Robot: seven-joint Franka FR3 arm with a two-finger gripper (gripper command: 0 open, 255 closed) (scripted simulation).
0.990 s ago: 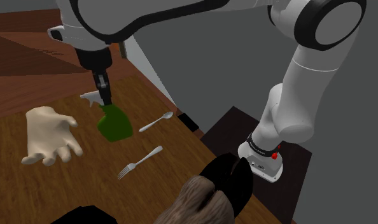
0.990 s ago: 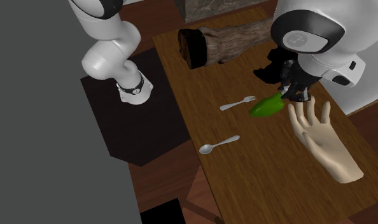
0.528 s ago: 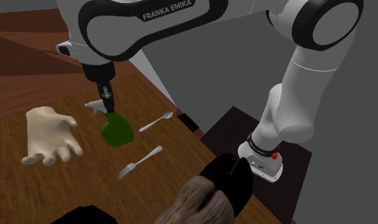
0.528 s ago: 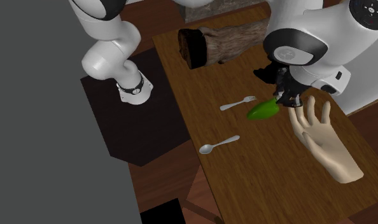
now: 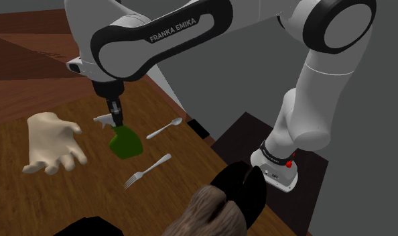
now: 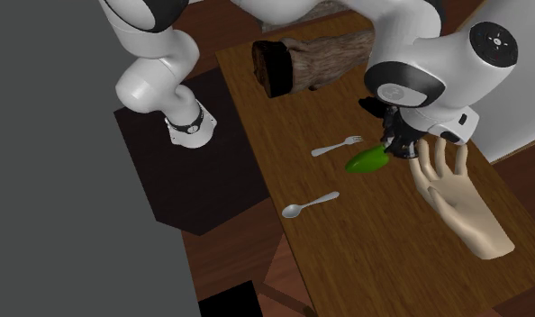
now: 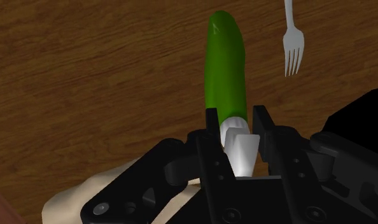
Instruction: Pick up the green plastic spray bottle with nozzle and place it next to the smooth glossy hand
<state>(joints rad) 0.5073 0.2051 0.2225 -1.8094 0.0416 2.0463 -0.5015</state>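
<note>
The green spray bottle [image 5: 126, 143] has a white nozzle [image 5: 104, 119] and hangs tilted just above the wooden table [image 5: 70, 194]. My black gripper [image 5: 115, 114] is shut on the bottle's white neck, seen from above in the wrist view as the gripper [image 7: 240, 130] clasping the bottle [image 7: 224, 63]. A pale glossy hand [image 5: 52, 142] lies flat on the table, toward the shoulder view's left of the bottle. In the second exterior view the bottle [image 6: 368, 160] hangs right by the hand's fingertips [image 6: 434, 155], under the gripper [image 6: 399, 145].
A fork [image 5: 147, 170] and a spoon [image 5: 165, 127] lie on the table near the bottle. A bark-covered log [image 6: 315, 56] rests at the table's end near the stand [image 6: 180, 153]. The table's edge runs along the stand's side.
The gripper has come down toward the table with the bottle, shifting slightly away from the hand's wrist end. The bottle now hangs lower and closer to the wood.
</note>
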